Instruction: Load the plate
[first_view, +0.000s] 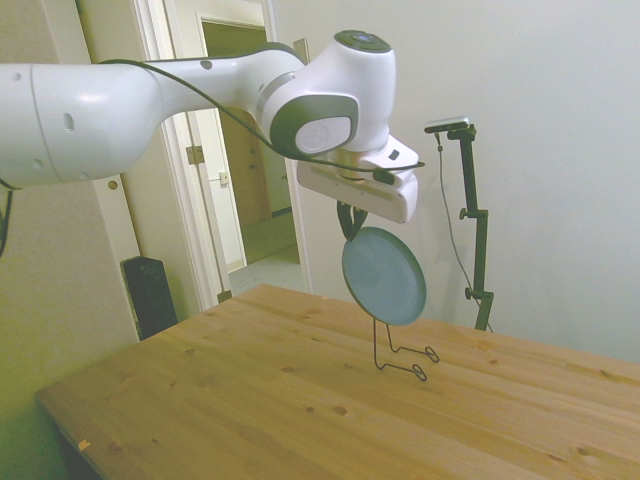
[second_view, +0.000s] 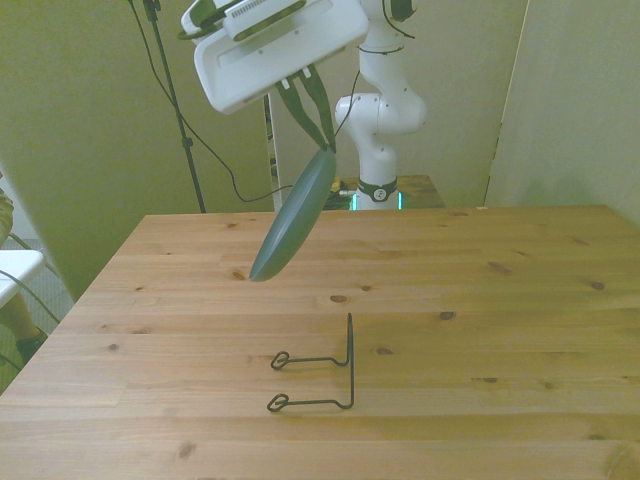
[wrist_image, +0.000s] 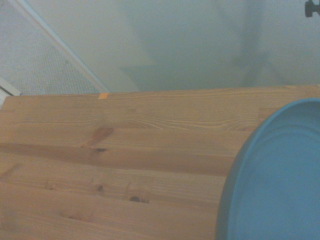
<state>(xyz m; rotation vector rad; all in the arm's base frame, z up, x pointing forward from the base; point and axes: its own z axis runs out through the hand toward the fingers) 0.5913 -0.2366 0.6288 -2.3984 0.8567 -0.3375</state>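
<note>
Nearest, a wire rack (second_view: 318, 372) stands on the table (second_view: 500, 300); fingers (second_view: 322, 128) pinch the tilted plate (second_view: 293, 217) above it.

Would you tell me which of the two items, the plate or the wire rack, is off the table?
The plate: it hangs tilted in the gripper, clear of the table, while the wire rack stands on the wood.
</note>
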